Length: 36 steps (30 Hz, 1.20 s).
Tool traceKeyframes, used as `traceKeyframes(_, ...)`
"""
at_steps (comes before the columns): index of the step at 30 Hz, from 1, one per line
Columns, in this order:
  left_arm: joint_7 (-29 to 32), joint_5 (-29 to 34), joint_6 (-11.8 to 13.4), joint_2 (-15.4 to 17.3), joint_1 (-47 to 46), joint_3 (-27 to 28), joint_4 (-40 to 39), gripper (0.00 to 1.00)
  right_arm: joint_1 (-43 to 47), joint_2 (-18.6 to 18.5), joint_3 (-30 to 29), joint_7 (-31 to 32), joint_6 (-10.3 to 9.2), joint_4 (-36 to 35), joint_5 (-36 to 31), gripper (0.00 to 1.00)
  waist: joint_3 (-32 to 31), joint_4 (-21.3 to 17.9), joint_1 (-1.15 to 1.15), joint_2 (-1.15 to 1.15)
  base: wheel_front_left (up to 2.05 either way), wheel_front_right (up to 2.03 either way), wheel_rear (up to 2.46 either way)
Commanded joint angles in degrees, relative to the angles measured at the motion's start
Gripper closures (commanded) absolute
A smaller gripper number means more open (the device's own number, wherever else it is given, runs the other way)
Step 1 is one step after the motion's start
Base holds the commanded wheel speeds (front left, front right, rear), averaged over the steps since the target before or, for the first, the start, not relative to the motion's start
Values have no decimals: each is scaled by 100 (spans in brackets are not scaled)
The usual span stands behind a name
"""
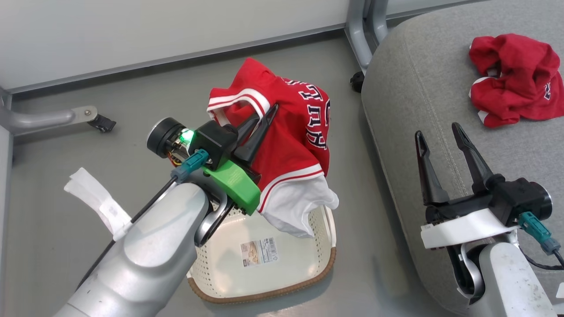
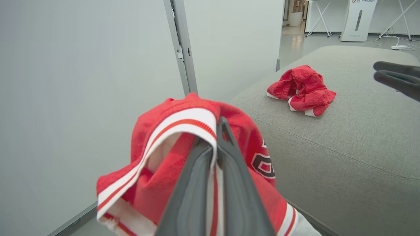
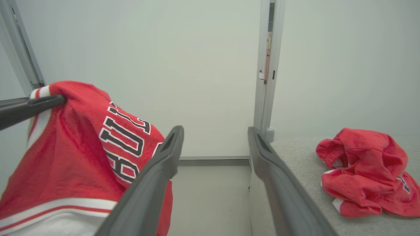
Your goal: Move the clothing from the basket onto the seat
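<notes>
Our left claw [image 1: 266, 112] is clamped together on the white-striped trim of the red basketball jersey with dark, white-edged lettering [image 1: 291, 141], which hangs bunched from its fingers, the white lower part drooping over the far end of the small oval cream-white perforated plastic basket with a brown woven-look rim [image 1: 286, 273]. We cannot tell whether that hem touches the basket. Inside the basket we see a barcode label [image 1: 259, 252] on the bare bottom. Our right claw [image 1: 437, 130] stands with its fingers wide apart, gripping nothing, over the near part of the large light-grey upholstered fabric seat [image 1: 405, 88] with its rounded edge and stitched seam. Farther back on that seat lies the white-trimmed red crumpled garment with small dark, white-edged print [image 1: 513, 79], well apart from the jersey. The basket sits on a smooth grey floor [image 1: 132, 97] just beside the seat. Behind them rise pale wall panels [image 1: 132, 31] joined by a grey metal post [image 1: 359, 26], and a black castor [image 1: 102, 123] rests on the floor at the left.
</notes>
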Motion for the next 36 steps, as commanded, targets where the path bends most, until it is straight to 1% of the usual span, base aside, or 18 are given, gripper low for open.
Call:
traceKeyframes(1,-19,32,28,-36,96,104,-90,100,106,-2,-26,-14,-6,-9,31,0,-117,-8,0,0,0,0,0)
traceKeyframes(6,-19,181,7,-113,129,395,-349,100,219,6,-30,-14,-6,7,38,0,-241,-8,0,0,0,0,0)
traceKeyframes(13,-19,308,-51,-239,-18,587,-521,100,296,9,9,-14,-5,22,107,0,-380,-11,0,0,0,0,0)
traceKeyframes(20,-19,391,-97,-349,-97,642,-529,100,329,9,50,-14,-5,12,200,0,-425,-25,0,0,0,0,0)
traceKeyframes(27,-19,469,-130,-415,-51,651,-533,100,333,10,122,-14,-5,-65,135,0,-399,-11,0,0,0,0,0)
traceKeyframes(36,-19,557,-175,-540,7,647,-519,100,164,-2,568,-14,-5,-23,30,0,-336,58,0,0,0,0,0)
